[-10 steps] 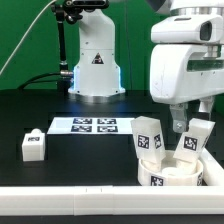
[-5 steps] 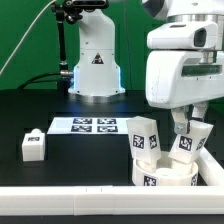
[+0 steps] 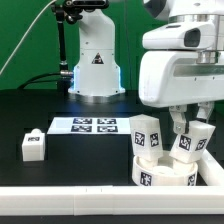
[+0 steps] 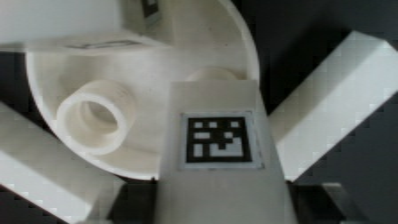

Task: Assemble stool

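Observation:
The round white seat [image 3: 165, 173] lies at the front right of the exterior view, tags on its rim. One tagged leg [image 3: 148, 135] stands upright in it on the left side. My gripper [image 3: 186, 128] is shut on a second leg [image 3: 190, 143], which stands tilted in the seat's right side. In the wrist view this leg [image 4: 217, 140] fills the gap between my dark fingers [image 4: 128, 196], its tag facing the camera, above the seat's underside [image 4: 178, 60] and a round socket [image 4: 89, 115]. A third leg [image 3: 33, 146] lies loose at the left.
The marker board [image 3: 85, 125] lies flat behind the middle of the table. A long white rail [image 3: 70, 200] runs along the front edge, close to the seat. The robot base [image 3: 95, 62] stands at the back.
My gripper, the held leg and the seat have shifted a little toward the exterior view's left. The loose leg has not moved.

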Available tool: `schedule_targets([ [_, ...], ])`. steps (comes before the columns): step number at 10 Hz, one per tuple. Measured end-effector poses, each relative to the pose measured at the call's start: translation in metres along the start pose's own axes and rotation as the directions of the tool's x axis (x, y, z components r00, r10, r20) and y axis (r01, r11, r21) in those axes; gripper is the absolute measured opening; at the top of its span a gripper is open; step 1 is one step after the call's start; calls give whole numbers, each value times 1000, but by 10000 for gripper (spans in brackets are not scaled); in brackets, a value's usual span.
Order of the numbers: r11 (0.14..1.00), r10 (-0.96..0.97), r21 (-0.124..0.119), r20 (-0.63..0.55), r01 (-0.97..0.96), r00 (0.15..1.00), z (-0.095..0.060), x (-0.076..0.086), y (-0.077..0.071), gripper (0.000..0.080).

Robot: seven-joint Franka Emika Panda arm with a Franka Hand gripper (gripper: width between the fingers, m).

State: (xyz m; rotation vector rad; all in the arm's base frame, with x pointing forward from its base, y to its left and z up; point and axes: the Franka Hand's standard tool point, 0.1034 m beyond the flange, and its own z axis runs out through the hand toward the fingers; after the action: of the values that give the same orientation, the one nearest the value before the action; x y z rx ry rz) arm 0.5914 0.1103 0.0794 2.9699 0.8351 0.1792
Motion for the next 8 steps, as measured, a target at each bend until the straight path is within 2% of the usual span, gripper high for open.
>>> schedule_targets([
  [1, 999, 35, 0, 0, -35, 999, 0, 0, 0, 343],
  [2, 981, 193, 13, -1, -193, 981, 0, -2, 3, 343],
  [3, 937, 348, 31, -1, -348, 937, 1, -4, 5, 343],
  [5, 854, 519, 54, -24, -518, 854, 2, -4, 8, 343],
  [6, 749, 661, 75, -19, -658, 750, 2, -3, 7, 343],
  [8, 645, 763, 81, -8, -760, 646, 2, -2, 6, 343],
])
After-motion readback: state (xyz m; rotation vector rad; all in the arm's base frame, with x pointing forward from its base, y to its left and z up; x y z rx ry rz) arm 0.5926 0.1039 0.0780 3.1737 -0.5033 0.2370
